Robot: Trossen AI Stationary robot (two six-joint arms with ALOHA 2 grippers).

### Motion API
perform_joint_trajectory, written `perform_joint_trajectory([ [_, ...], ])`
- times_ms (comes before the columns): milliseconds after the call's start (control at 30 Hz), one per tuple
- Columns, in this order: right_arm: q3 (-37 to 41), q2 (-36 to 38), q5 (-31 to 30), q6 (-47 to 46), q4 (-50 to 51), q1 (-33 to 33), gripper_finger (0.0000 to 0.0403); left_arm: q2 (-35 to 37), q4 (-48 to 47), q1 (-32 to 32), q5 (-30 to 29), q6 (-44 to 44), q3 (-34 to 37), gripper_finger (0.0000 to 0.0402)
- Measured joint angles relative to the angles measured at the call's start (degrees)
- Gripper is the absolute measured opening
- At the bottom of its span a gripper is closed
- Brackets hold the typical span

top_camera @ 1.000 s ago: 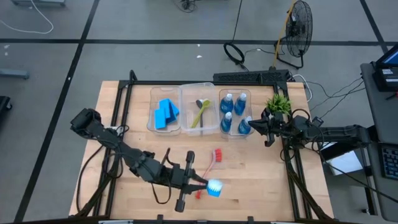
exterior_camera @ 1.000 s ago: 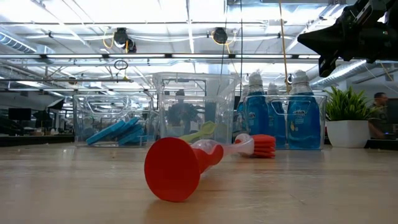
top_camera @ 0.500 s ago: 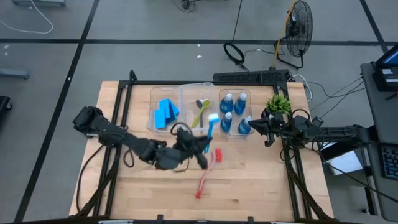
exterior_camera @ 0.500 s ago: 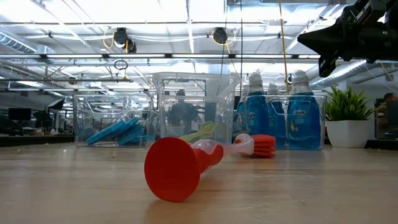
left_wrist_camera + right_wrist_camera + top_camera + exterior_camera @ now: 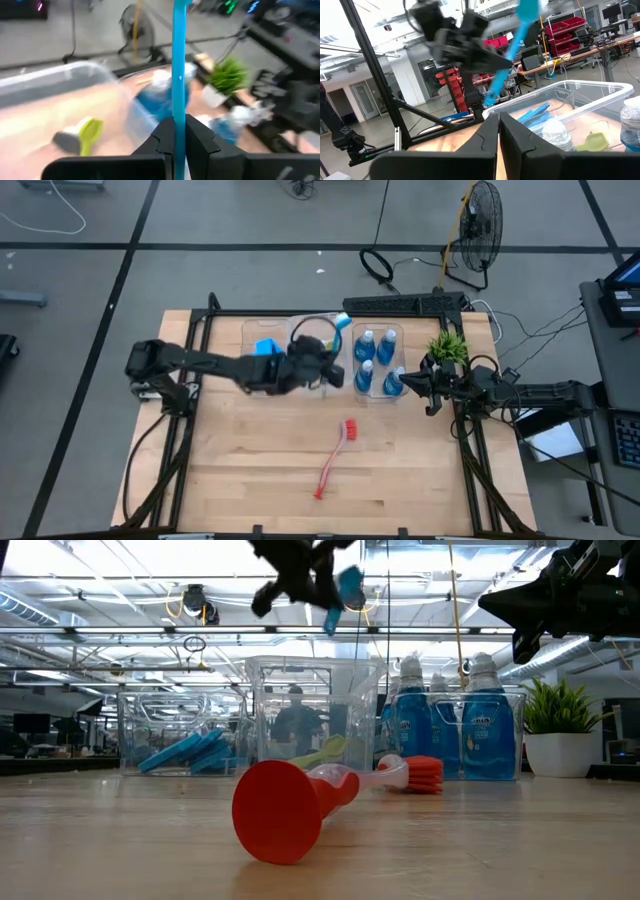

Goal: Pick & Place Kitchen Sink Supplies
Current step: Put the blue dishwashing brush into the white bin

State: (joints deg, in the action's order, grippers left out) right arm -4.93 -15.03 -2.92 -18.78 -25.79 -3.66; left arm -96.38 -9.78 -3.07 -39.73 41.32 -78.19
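Observation:
My left gripper (image 5: 322,363) hangs high over the middle clear bin (image 5: 320,320), shut on the blue brush (image 5: 343,322), whose head points toward the far edge. The low view shows that gripper (image 5: 305,575) and the blue brush (image 5: 345,588) well above the bins. The red brush (image 5: 335,455) lies flat on the bare wood. Blue sponges (image 5: 266,352) sit in the left bin, a yellow-green brush (image 5: 86,132) in the middle one, and bottles of blue liquid (image 5: 375,360) in the right one. My right gripper (image 5: 430,388) waits, shut, beside the bottles. My left gripper (image 5: 178,131) pinches the blue brush's thin handle (image 5: 178,107) between its two fingers. In the right wrist view the handle (image 5: 507,65) crosses the fingers at a slant, with a short tail below them. The brush is lifted clear and tilted, its head uppermost.
A small potted plant (image 5: 447,345) stands on the table's right far corner, close to my right arm. Three clear bins line the far side. Bare wood (image 5: 250,460) spreads around the red brush toward the near edge.
My left gripper has carried the blue brush from higher near the table's near edge down and toward the far edge, ending above the middle bin. The brush has turned so its head now points toward the far edge.

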Motion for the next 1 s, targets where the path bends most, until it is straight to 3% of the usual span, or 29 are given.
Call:
perform_joint_trajectory([
  [200, 0.0, 0.0, -0.2, 0.01, -0.01, -0.01, 0.0004, 0.0, -9.18, 6.67, 9.16, 7.03, 0.0, 0.0019],
  [500, 0.0, 0.0, -0.26, 0.01, -0.01, 0.0, 0.0004, -0.02, -17.74, 12.53, 16.58, 9.96, 0.0, 0.0019],
  [1000, 0.0, 0.02, -0.27, -0.01, 0.81, -0.02, 0.0004, -2.85, -20.66, 13.73, 21.23, 10.09, 0.04, 0.0019],
])
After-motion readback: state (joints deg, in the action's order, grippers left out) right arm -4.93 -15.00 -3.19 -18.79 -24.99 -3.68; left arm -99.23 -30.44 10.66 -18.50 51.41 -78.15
